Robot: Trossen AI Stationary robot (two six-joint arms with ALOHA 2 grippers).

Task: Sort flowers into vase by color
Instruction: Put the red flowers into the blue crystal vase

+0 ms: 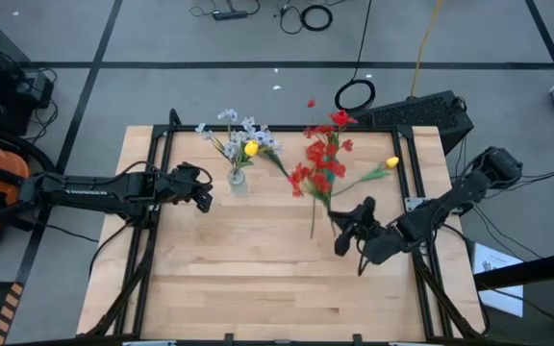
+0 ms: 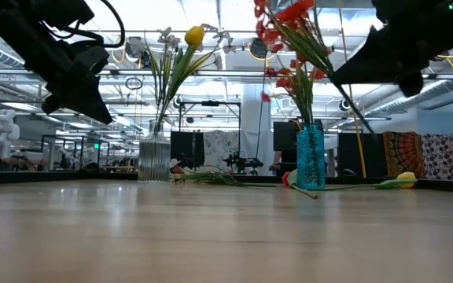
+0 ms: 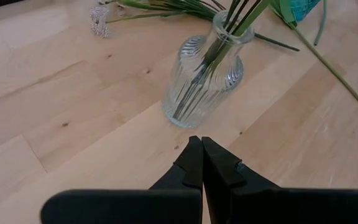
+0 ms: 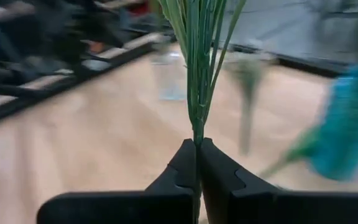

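Note:
A clear ribbed glass vase [image 1: 239, 181] [image 3: 201, 78] stands at the table's far left. It holds pale white-bluish sprays and a yellow tulip [image 1: 250, 149]. A blue vase [image 2: 310, 157] stands further right and holds red sprays [image 1: 320, 165]. My left gripper [image 3: 201, 142] [image 1: 203, 197] hovers shut just left of the clear vase. My right gripper [image 4: 197, 144] [image 1: 346, 229] is raised near the blue vase, shut on a green flower stem with grassy leaves [image 4: 199, 56]. Its blossom is outside the right wrist view. My right gripper pinches the flower between its two fingers at the point where the grassy leaves gather into the stem [image 4: 197, 132]. The leaves fan out ahead of the fingertips, along the line of the fingers. The flower is lifted clear of the table.
A yellow tulip [image 1: 392, 163] [image 2: 403, 181] lies on the table at the far right, its stem running toward the blue vase. A pale spray [image 3: 98, 18] and loose green stems [image 3: 328, 62] lie beside the clear vase. Bare wood [image 1: 258, 279] fills the near half.

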